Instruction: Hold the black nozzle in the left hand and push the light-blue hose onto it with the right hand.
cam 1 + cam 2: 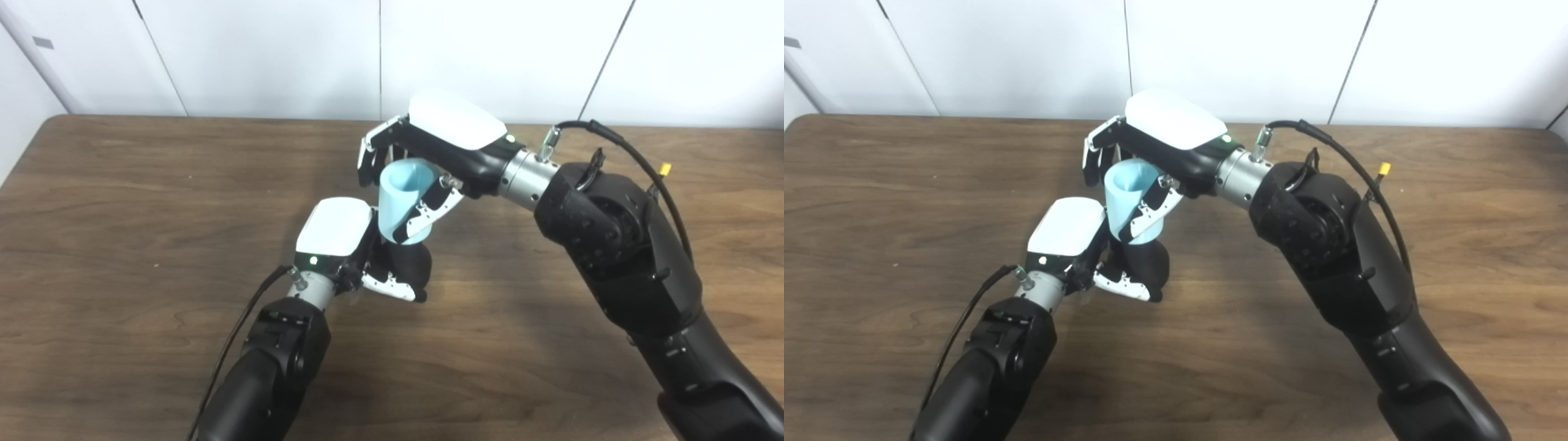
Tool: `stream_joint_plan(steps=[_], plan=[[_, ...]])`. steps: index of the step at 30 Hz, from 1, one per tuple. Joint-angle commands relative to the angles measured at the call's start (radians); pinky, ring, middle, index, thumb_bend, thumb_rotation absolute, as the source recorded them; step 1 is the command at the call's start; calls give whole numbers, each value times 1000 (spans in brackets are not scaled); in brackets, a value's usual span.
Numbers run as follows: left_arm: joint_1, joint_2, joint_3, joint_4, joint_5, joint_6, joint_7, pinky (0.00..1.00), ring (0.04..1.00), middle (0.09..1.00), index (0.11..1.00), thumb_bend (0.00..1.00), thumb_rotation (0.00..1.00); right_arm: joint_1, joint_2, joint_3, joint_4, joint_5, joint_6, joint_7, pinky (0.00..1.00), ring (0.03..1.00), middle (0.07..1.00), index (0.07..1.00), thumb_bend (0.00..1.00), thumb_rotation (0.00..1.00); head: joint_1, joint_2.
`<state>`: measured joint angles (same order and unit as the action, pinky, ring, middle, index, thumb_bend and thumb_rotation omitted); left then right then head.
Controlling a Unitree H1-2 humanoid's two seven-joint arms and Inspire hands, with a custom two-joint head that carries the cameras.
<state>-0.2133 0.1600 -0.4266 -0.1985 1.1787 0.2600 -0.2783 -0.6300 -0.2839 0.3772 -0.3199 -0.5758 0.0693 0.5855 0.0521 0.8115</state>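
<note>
Scene: two robot arms meet over a brown wood-grain counter (pixel 122 202), joining two parts near its centre, in front of pale wall panels
Left hand: the left hand (pixel 361 251) comes in from 7 o'clock and is clenched around the black nozzle (pixel 409 264), its white back plate facing up; it seems to serve as the fixed anchor, bracing the part low over the counter so it cannot slide away under a push
Black nozzle: a dark, rounded, matte body, mostly wrapped by the left hand; only its bulging side shows, and its tip is hidden inside or behind the hose, so its full shape cannot be told
Right hand: the right hand (pixel 429 165) reaches in from 4 o'clock and grasps the light-blue hose (pixel 401 199), thumb across the near side and fingers (pixel 367 160) curled behind the top rim, a wrap that likely lets it press down along the hose's length
Light-blue hose: a short, wide, pale-blue tube with a smooth, soft-looking wall; its open upper end points toward 12 o'clock and shows a hollow inside
Where it sits: directly at 12 o'clock of the nozzle, its lower end touching it
Why so held: both parts look lined up end to end, so a push can travel straight
Progress: by my judgement the hose is seated or nearly so; how deep cannot be seen
</note>
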Motion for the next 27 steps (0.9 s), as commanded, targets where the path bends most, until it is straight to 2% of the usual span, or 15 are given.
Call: stream_joint_plan(steps=[1, 6, 7, 8, 10, 13, 16, 20, 27], plan=[[-16, -11, -9, -2, 2, -10, -2, 401, 501, 490, 483, 522, 0, -14, -10, -1, -7, 9, -12, 3, 292, 364, 508, 518, 513, 0, 0, 0], [-14, -13, -7, -2, -1, -9, -1, 391, 489, 478, 487, 523, 0, -9, -17, -1, -11, 2, -12, 2, 323, 366, 485, 569, 508, 0, -1, -1], [-14, -13, -6, -2, -3, -10, 0, 390, 485, 478, 487, 523, 0, -10, -21, 1, -13, -9, -17, 2, 468, 548, 594, 616, 718, 143, -1, -1], [-14, -13, -4, -2, -7, -11, 0, 389, 484, 478, 486, 524, 0, -11, -26, 5, -16, -22, -23, 2, 518, 610, 631, 632, 789, 192, -1, -1], [-12, -11, -4, -6, -9, -11, -5, 383, 477, 475, 486, 524, 0, -11, -36, 13, -20, -46, -43, -5, 683, 776, 733, 697, 829, 370, 1, 2], [-12, -9, -4, -9, -2, -9, -11, 370, 466, 471, 487, 524, 0, -8, -43, 16, -22, -68, -59, -16, 842, 927, 840, 800, 782, 620, 1, 3], [-10, -11, -4, -12, 2, -5, -14, 380, 472, 465, 488, 524, 0, -4, -42, 11, -27, -81, -56, -15, 888, 977, 887, 864, 732, 755, 1, 3], [-7, -13, -1, -12, -2, -5, -12, 388, 486, 479, 486, 523, 0, -1, -42, 2, -33, -88, -60, -22, 888, 983, 903, 892, 700, 862, 1, 3], [-6, -11, -1, -17, 0, -4, -22, 396, 494, 481, 487, 523, 0, 0, -37, -20, -45, -78, -58, -27, 871, 998, 910, 893, 664, 883, 2, 5]])
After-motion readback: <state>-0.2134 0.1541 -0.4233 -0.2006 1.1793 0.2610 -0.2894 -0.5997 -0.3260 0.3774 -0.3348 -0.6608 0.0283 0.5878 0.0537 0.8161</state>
